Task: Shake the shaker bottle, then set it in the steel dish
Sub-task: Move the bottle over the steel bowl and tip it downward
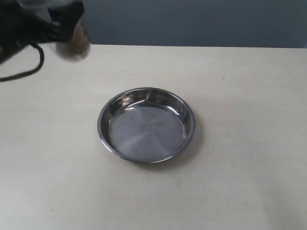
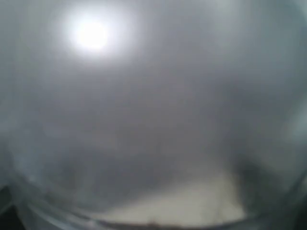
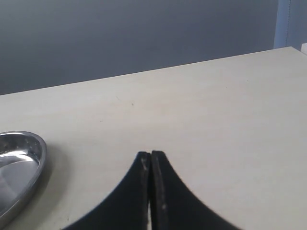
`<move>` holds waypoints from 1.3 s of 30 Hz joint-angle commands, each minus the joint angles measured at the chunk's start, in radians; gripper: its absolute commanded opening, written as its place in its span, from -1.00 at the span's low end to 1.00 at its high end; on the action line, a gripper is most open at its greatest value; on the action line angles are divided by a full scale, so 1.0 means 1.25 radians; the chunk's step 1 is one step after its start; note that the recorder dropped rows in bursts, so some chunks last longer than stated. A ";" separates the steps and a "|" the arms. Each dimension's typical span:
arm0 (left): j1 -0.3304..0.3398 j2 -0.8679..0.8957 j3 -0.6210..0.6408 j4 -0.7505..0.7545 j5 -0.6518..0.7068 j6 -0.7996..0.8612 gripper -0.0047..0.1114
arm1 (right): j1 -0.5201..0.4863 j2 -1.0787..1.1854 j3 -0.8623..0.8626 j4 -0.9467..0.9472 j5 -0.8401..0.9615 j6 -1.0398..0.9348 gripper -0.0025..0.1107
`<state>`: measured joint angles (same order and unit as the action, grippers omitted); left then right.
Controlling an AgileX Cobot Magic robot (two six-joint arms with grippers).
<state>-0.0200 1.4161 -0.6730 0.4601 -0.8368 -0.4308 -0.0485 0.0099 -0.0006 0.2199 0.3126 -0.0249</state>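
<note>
The shaker bottle [image 1: 74, 44] is held up in the air at the far left of the exterior view, blurred by motion, with brown pellets showing in its lower part. My left gripper [image 1: 60, 26] is shut on it, black and blurred. In the left wrist view the bottle's clear wall [image 2: 153, 120] fills the whole picture as a grey haze, hiding the fingers. The steel dish [image 1: 109, 112] sits empty in the middle of the table, to the right of and nearer than the bottle. My right gripper [image 3: 151, 155] is shut on nothing, low over the table beside the dish [image 3: 33, 148].
The pale table [image 1: 240, 96] stretches around the dish. A black cable [image 1: 29, 72] hangs from the left arm. A dark blue-grey wall [image 1: 192, 21] runs behind the table's far edge.
</note>
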 commanded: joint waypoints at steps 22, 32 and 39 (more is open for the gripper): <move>-0.257 -0.129 -0.170 0.266 0.345 -0.291 -0.91 | 0.003 -0.004 0.001 -0.001 -0.006 -0.001 -0.97; -0.290 -0.092 -0.188 0.243 0.258 -0.282 -0.91 | 0.003 -0.004 0.001 -0.001 -0.006 -0.001 -0.97; -0.299 0.080 -0.025 0.211 0.264 -0.338 -0.91 | 0.003 -0.004 0.001 -0.001 -0.006 -0.001 -0.97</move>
<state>-0.3875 1.4290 -0.7739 0.7155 -0.4410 -0.8003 -0.0485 0.0099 -0.0006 0.2199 0.3111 -0.0234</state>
